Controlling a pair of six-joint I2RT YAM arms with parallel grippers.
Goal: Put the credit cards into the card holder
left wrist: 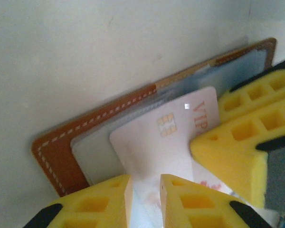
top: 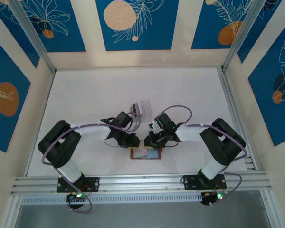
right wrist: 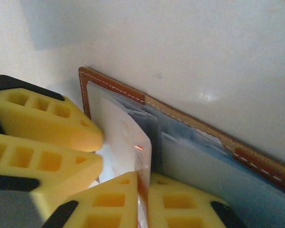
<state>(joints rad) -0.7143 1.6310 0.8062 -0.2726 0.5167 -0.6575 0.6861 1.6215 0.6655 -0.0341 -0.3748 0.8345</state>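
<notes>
Card point(left wrist: 156, 142) lying partway onto the open wallet point(top: 154, 154), lower centre of the top view. Right gripper point(right wrist: 143, 197) pinches its edge; left gripper point(left wrist: 146, 199) straddles it, grip unclear. You seem mid-insertion; next, slide it squarely deeper without buckling.

Top view evenly bright, soft shadows on table point(top: 133, 90). Wrist views dimmer, soft-focused; near yellow fingers point(left wrist: 190, 204) blurred; faint glare spot.

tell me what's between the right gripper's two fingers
The credit card, edge-on in the narrow gap between the right fingers, its far end over the open card holder. The right wrist view shows it.
</notes>
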